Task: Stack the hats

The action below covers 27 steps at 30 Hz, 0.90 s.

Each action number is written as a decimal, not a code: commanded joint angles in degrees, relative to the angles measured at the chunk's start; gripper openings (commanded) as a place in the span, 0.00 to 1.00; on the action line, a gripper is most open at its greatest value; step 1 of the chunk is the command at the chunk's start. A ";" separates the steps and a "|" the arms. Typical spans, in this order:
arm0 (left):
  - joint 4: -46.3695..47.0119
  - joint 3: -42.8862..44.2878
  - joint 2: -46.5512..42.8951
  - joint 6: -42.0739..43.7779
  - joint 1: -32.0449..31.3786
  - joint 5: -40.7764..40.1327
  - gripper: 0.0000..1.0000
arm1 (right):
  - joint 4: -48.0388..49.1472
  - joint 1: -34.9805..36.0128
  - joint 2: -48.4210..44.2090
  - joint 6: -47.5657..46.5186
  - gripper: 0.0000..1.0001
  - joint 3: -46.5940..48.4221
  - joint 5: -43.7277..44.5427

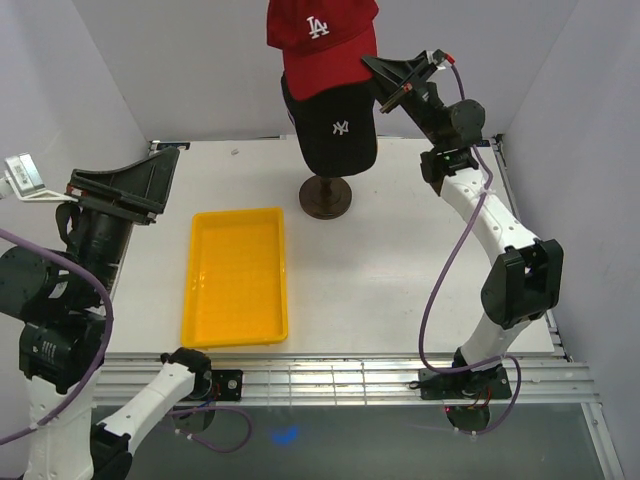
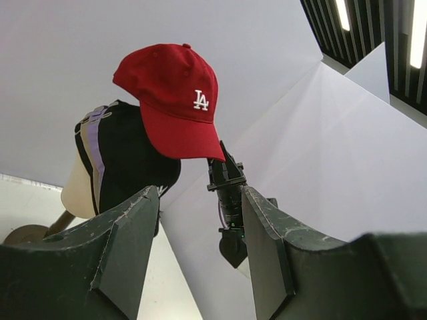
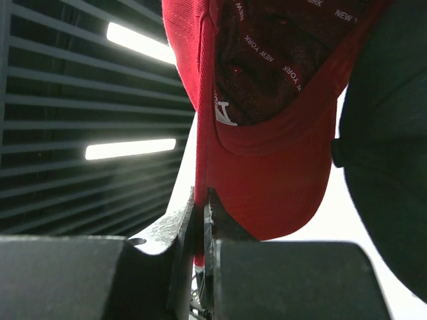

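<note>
A red cap with a white LA (image 1: 320,45) hangs tilted above the stack, just over its top; its brim edge is pinched in my right gripper (image 1: 378,85). The right wrist view shows the jaws (image 3: 202,220) shut on the red brim (image 3: 267,173). Below it a black cap with a white NY (image 1: 338,125) tops the stack on the mannequin head. In the left wrist view the red cap (image 2: 170,100) sits above the black cap (image 2: 130,153), with a lavender edge (image 2: 93,143) and a tan edge (image 2: 77,190) behind. My left gripper (image 1: 165,185) is open and empty at the far left.
A yellow tray (image 1: 237,280) lies on the white table left of centre. The mannequin's dark round stand (image 1: 326,197) is at the back middle. White walls enclose the table on three sides.
</note>
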 commanded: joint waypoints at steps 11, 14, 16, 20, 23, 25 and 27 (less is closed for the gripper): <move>1.50 -1.80 1.51 -1.92 0.34 2.72 0.63 | 14.27 -2.03 -7.29 14.33 0.08 -8.99 -0.25; 1.77 -2.24 1.51 -2.28 0.34 2.89 0.63 | 15.76 -2.12 -7.38 16.35 0.08 -11.09 -0.25; 1.86 -2.42 1.51 -2.45 0.34 3.07 0.63 | 15.94 -2.65 -7.99 16.71 0.08 -12.24 -0.43; 1.94 -2.51 1.51 -2.72 0.34 3.16 0.63 | 17.78 -2.74 -7.56 19.08 0.08 -14.44 -1.30; 1.94 -2.51 1.60 -2.98 0.34 3.33 0.63 | 19.71 -2.83 -6.59 21.37 0.08 -15.41 -1.75; 2.03 -2.60 1.60 -2.89 0.34 3.42 0.63 | 20.59 -2.91 -6.24 22.51 0.08 -16.20 -1.83; 1.94 -2.77 1.51 -3.07 0.34 3.33 0.63 | 20.77 -3.09 -6.15 22.86 0.08 -17.07 -2.27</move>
